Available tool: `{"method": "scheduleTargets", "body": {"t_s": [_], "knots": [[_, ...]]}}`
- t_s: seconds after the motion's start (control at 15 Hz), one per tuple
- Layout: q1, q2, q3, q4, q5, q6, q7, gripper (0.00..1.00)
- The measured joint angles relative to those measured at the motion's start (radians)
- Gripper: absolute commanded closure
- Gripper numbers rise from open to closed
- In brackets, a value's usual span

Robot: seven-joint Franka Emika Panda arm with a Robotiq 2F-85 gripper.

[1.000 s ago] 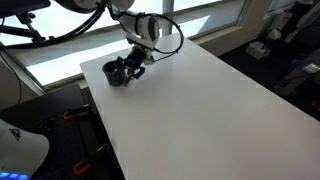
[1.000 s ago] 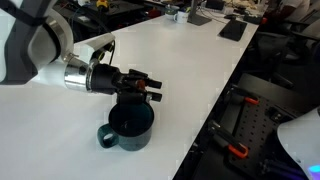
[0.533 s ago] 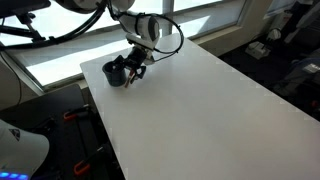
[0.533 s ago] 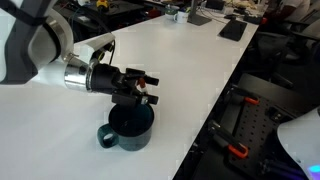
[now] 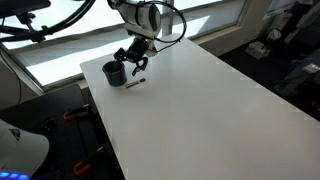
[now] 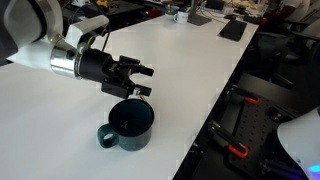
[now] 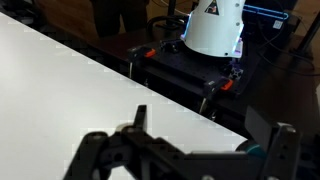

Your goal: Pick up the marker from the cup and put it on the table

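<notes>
1. Gripper is riding higher than half a second ago, lifting clear of cup.
2. Jaws are standing wide with nothing between them. The wrist view is showing fingers spread apart, with the tabletop and the robot base beyond them.
3. Marker is lying flat on table, just beside the cup. It is no longer riding in the grip as it was a moment back.
4. Cup is sitting upright, and no marker is showing in it.
5. Judgement: the release is looking done and the task is reading as essentially complete. Only backing away is remaining, while avoiding nudging the marker, which could roll.
</notes>
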State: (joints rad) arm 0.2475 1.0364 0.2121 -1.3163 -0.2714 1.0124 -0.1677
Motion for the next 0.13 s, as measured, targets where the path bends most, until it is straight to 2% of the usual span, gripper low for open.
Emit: {"method": "scheduleTargets", "body": {"t_s": [0.13], "knots": [[0.0,-0.024,0.0,-0.014,0.001,0.009,0.002,0.0]]}}
